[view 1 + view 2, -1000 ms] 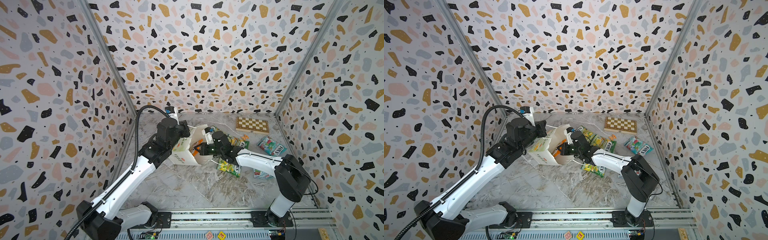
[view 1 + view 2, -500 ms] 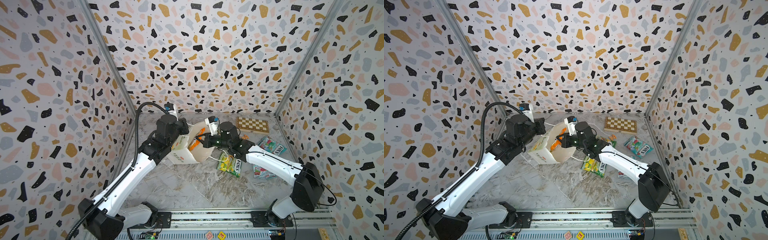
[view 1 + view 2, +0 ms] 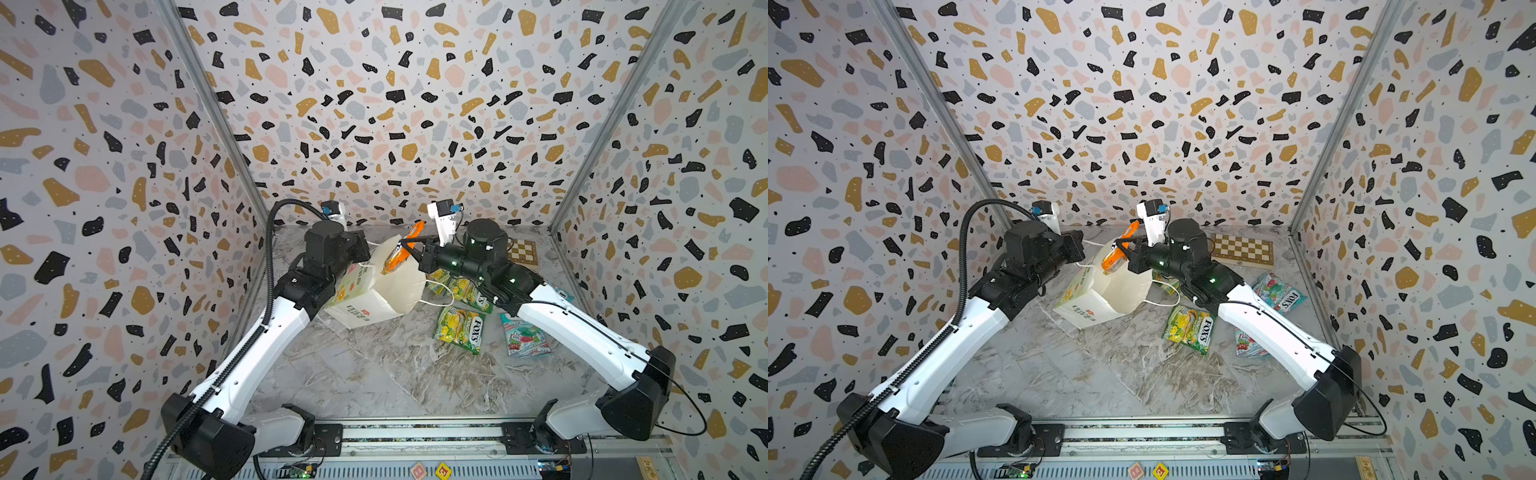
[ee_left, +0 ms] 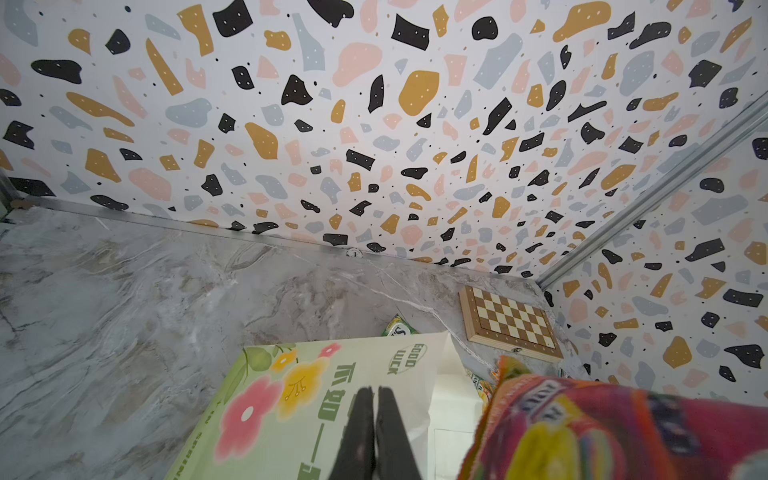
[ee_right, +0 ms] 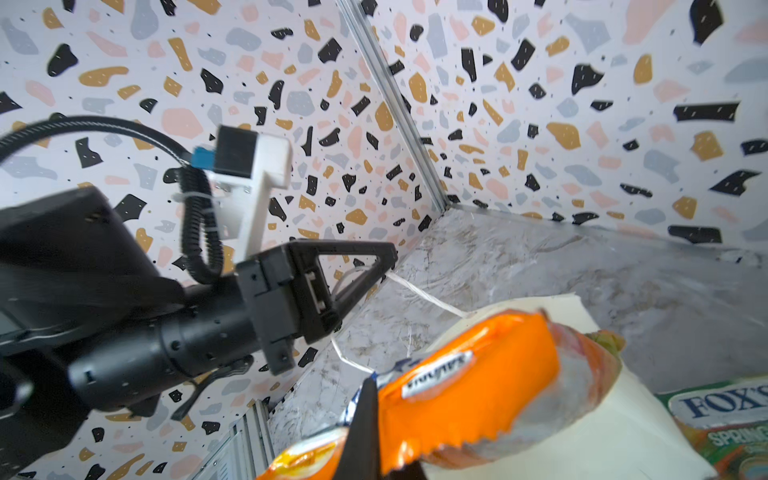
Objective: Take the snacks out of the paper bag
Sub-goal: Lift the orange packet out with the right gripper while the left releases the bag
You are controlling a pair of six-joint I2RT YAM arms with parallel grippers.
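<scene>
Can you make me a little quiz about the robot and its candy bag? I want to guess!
1. True or false: the right end effector holds an orange packet above the paper bag.
2. What lies in the far corner? A) chessboard B) teddy bear C) cup
3. Fill in: the green-yellow packet lying on the table says ____.
Key: 1 true; 2 A; 3 FOX'S.
</scene>
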